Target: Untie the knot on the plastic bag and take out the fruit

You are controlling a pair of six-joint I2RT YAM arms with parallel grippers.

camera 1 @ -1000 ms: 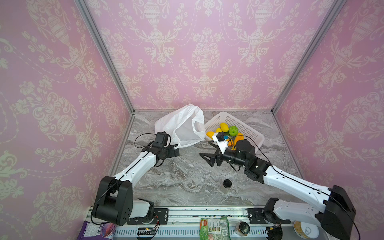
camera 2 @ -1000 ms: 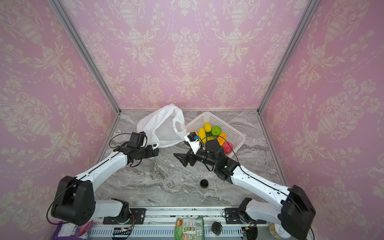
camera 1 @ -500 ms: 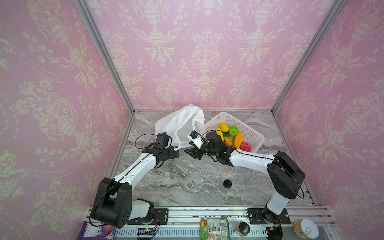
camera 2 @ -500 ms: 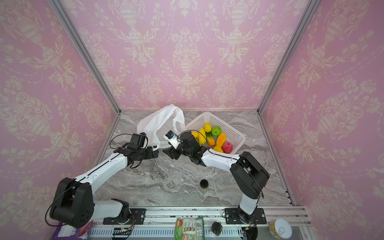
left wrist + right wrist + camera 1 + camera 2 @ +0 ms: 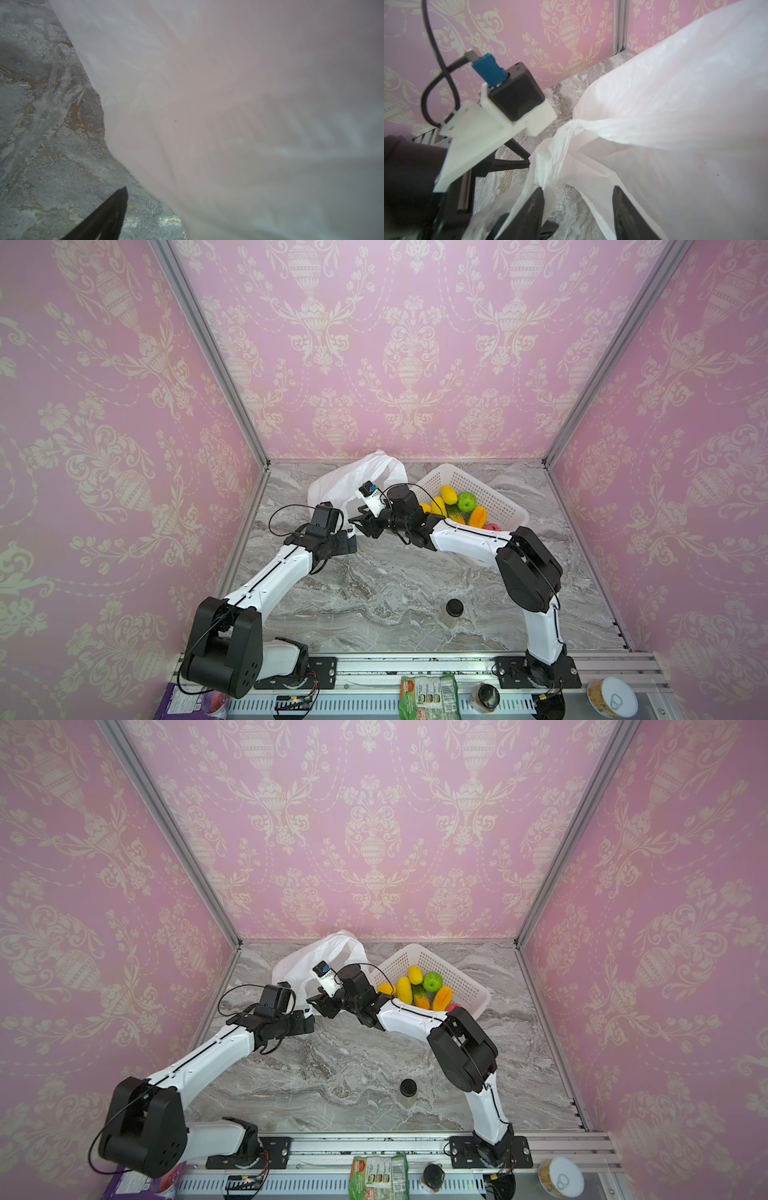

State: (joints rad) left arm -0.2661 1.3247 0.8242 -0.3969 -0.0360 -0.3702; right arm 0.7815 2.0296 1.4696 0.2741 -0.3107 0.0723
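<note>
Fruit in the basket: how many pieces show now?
7, all in the white basket: yellow one and green apple rearmost, two more yellow by the right arm, striped one and orange mango in the middle, pink one nearest the front. The arm may hide others.

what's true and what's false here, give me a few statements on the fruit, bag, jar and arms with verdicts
1. The fruit lies in the basket. True.
2. The jar lies on its side. False: it stands upright, black lid on.
3. The left arm and right arm both reach to the bag. True.
4. The bag is right of the basket in both top views. False: it is left of it.
5. The right jaws are pressed together. False: they stand apart, with bag film beside them.
</note>
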